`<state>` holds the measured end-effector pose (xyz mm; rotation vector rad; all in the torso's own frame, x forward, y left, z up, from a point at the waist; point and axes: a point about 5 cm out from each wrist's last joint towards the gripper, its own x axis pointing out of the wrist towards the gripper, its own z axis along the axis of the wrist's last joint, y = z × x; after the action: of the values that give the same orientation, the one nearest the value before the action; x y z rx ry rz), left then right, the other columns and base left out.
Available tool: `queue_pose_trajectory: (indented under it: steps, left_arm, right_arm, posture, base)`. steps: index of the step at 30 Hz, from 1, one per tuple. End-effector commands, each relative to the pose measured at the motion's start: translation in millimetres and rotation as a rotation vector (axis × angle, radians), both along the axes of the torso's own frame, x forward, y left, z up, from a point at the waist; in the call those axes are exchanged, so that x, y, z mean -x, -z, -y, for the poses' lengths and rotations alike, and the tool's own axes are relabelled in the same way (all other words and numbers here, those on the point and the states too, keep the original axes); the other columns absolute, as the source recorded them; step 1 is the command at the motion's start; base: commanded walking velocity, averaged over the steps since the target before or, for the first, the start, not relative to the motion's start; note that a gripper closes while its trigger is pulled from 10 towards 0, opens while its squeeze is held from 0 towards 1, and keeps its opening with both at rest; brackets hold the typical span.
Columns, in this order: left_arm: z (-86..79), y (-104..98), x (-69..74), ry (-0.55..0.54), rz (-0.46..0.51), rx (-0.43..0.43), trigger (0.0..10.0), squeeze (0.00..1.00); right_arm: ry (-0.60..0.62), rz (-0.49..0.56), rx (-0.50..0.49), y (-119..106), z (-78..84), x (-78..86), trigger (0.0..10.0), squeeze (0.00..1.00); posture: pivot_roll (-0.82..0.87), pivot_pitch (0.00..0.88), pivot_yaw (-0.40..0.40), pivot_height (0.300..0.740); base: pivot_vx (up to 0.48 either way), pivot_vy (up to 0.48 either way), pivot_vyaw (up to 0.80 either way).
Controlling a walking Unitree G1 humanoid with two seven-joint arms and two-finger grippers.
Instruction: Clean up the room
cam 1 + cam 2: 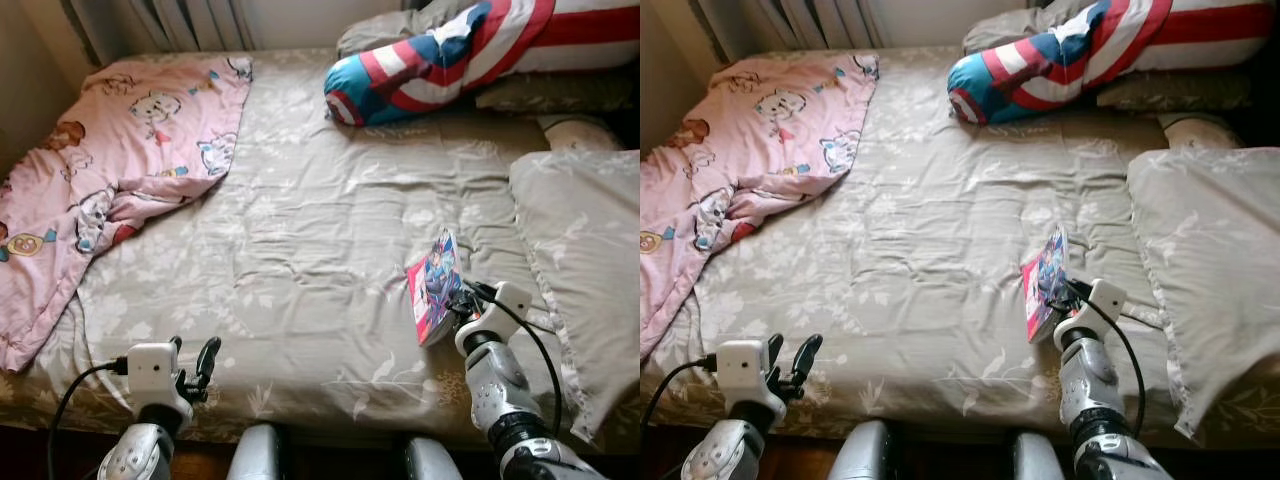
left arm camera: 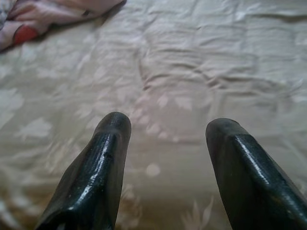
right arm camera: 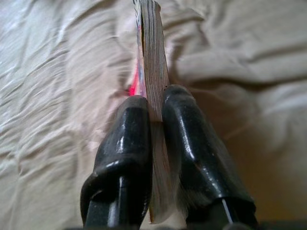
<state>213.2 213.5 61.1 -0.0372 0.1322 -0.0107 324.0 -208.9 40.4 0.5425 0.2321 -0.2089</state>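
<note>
right gripper point(image 3: 156, 103) pinching the book point(image 1: 436, 286) on edge above the bed point(image 1: 300, 250), beside the pillow point(image 1: 580, 260); left gripper point(image 2: 163, 132) spread wide, hovering near the bed's front edge.

Bed cover point(image 1: 320, 230): grey-beige, faint pale leaf-and-flower print throughout.
Blanket point(image 1: 120, 150): pink, scattered cartoon animal figures in white, with small red, blue and yellow accents.
Long cushion point(image 1: 430, 55): blue body, red and white stripes, round red-white-blue shield motif at its end.
Pillow point(image 1: 585, 250): same grey-beige with pale floral print as the cover.
Book point(image 1: 437, 287): cover mostly blue with coloured illustration, pink-red along the edge; page block cream in the right wrist view.
Left gripper point(image 1: 192, 367): glossy black fingers point(image 2: 103, 167), white housing behind, silver arm.
Right gripper point(image 3: 154, 112): glossy black fingers point(image 3: 127, 143), white housing, silver arm, black cable.
</note>
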Motion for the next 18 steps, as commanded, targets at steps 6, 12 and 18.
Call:
queue_pose_trajectory:
  steps: [6, 12, 18]
  left_arm:
    - [-4.5, -6.8, 11.2, 0.003, -0.032, -0.017, 10.0, 0.00]
    - [-3.6, -8.9, 11.2, 0.011, -0.039, -0.017, 10.0, 0.00]
    - [-0.8, -9.6, 11.3, 0.021, -0.052, -0.011, 10.0, 0.00]
  right_arm:
    - [0.050, -0.135, -0.165, 34.4, 2.6, 25.3, 10.0, 0.00]
    - [0.012, -0.183, -0.177, 45.4, 5.9, 36.7, 10.0, 0.00]
    - [-0.038, -0.230, -0.145, 51.0, 20.4, 46.9, 10.0, 0.00]
  posture:
    - [0.14, 0.270, 0.083, 0.636]
    - [0.14, 0.287, 0.091, 0.636]
    - [0.13, 0.290, 0.096, 0.636]
  base:
    - [0.000, 0.000, 0.00]
    - [0.000, 0.000, 0.00]
    - [0.000, 0.000, 0.00]
